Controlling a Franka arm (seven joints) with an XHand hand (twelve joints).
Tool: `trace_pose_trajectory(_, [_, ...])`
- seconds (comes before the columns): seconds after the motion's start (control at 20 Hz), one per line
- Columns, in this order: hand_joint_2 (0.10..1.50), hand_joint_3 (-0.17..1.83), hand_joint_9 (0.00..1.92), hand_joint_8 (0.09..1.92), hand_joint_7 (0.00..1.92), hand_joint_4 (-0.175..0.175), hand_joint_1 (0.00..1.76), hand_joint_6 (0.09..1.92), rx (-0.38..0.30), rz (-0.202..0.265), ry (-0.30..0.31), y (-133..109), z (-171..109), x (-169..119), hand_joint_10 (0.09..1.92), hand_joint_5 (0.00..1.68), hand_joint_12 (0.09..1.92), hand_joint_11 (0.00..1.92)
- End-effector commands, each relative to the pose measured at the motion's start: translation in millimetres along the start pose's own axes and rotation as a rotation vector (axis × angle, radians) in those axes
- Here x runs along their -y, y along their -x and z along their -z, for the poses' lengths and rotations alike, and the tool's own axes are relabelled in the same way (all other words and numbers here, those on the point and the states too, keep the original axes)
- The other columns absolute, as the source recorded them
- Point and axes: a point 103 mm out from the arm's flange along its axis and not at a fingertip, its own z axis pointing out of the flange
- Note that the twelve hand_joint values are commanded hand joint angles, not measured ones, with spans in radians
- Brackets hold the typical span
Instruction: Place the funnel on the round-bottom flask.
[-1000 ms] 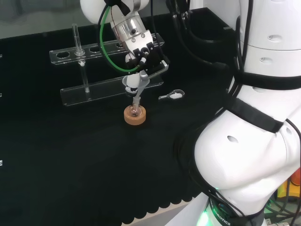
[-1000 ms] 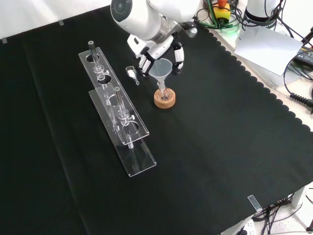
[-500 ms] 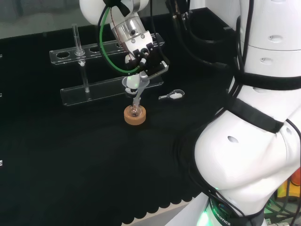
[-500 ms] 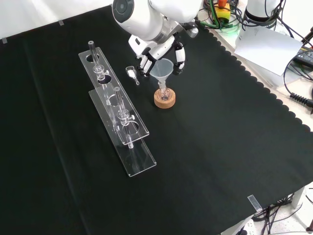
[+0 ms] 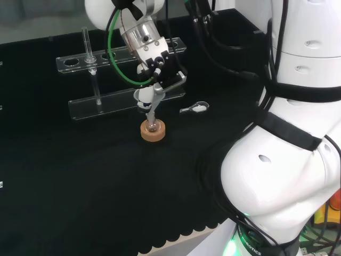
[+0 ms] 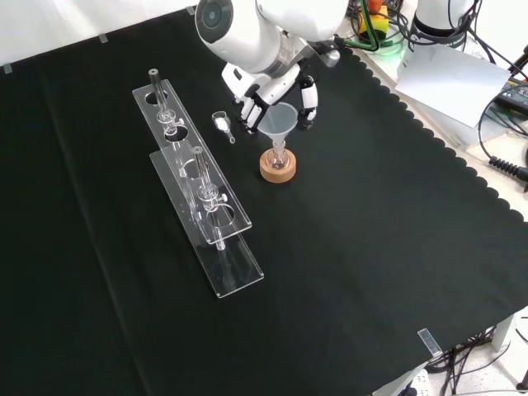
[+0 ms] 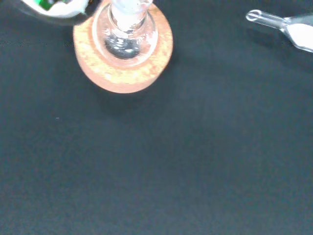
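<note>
On the black cloth [image 6: 371, 247], near the bench's middle: one round-bottom flask [image 7: 126, 34], seated in one cork ring [image 6: 277, 167]; one clear funnel [image 6: 280, 120], stem down in the flask's neck, cone tilted a little in the head view; one hand [image 6: 262, 89], fingers curled about the funnel's rim, gripping it. Progress, as judged: stem entered, funnel apparently seated or nearly so; remaining, release by the hand and withdrawal, funnel left standing. Other stock: one clear two-tier test-tube rack [image 6: 202, 198], two upright tubes visible in it; one small clear scoop [image 6: 221, 124] lying on the cloth just beside the hand, apart from the cork ring.
</note>
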Motion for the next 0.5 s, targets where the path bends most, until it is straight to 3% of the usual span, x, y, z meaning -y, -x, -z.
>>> trace_pose_trajectory(0.05, [0.71, 0.69, 0.87, 0.67, 0.52, 0.005, 0.87, 0.74, -0.012, 0.009, -0.003, -16.4, 4.0, 0.6, 0.47, 0.66, 1.32, 0.54])
trace_pose_trajectory(0.5, [0.71, 0.69, 0.87, 0.67, 0.51, 0.005, 0.87, 0.74, -0.009, 0.002, -0.005, -12.8, 3.8, 0.3, 0.47, 0.66, 1.32, 0.54])
